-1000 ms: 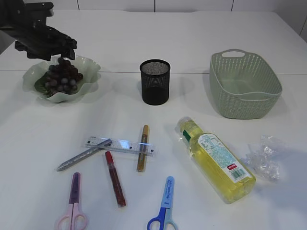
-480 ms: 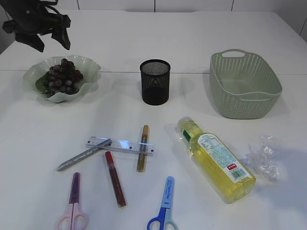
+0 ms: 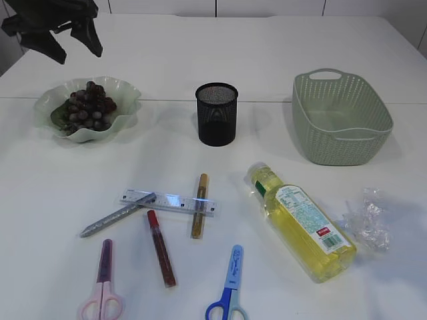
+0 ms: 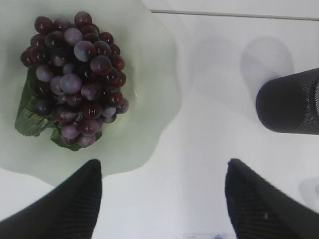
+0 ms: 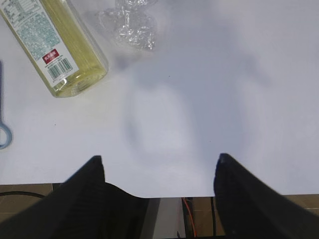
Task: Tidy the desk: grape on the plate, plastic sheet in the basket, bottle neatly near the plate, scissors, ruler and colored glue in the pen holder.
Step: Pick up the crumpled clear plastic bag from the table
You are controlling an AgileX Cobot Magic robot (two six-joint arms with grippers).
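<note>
Grapes, a dark purple bunch (image 3: 86, 107) with a green leaf, lie in the pale green wavy-rimmed glass plate (image 3: 127, 93) at the far left of the white worktop (image 3: 53, 193). The left claw (image 3: 63, 41) hangs above and behind the plate, its two black fingers spread apart and gripping nothing; in its wrist view the fingertips (image 4: 75, 199) frame bare worktop just beside the plate's rim (image 4: 159, 99), with the grapes (image 4: 77, 74) well clear of them. The black mesh pen holder (image 3: 216, 113) stands upright near the middle, and the light green woven plastic basket (image 3: 341, 119) sits to its right.

Nearer the front, the clear plastic ruler (image 3: 167, 202) lies flat with a silver glitter glue tube (image 3: 116, 215) and a gold glitter glue tube (image 3: 199, 205) crossing it; a red glitter glue tube (image 3: 161, 248) lies just below. Pink-handled scissors (image 3: 102, 283) and blue-handled scissors (image 3: 227, 287) rest at the front edge. The clear bottle of yellow liquid (image 3: 300, 223) lies on its side right of centre, and the crumpled clear plastic sheet (image 3: 367, 220) sits near its base, apart from it.

The right claw (image 5: 159, 199) hovers over bare worktop at the table's edge, fingers spread wide and empty, with the bottle (image 5: 52, 45) and plastic sheet (image 5: 130, 22) ahead of it.
</note>
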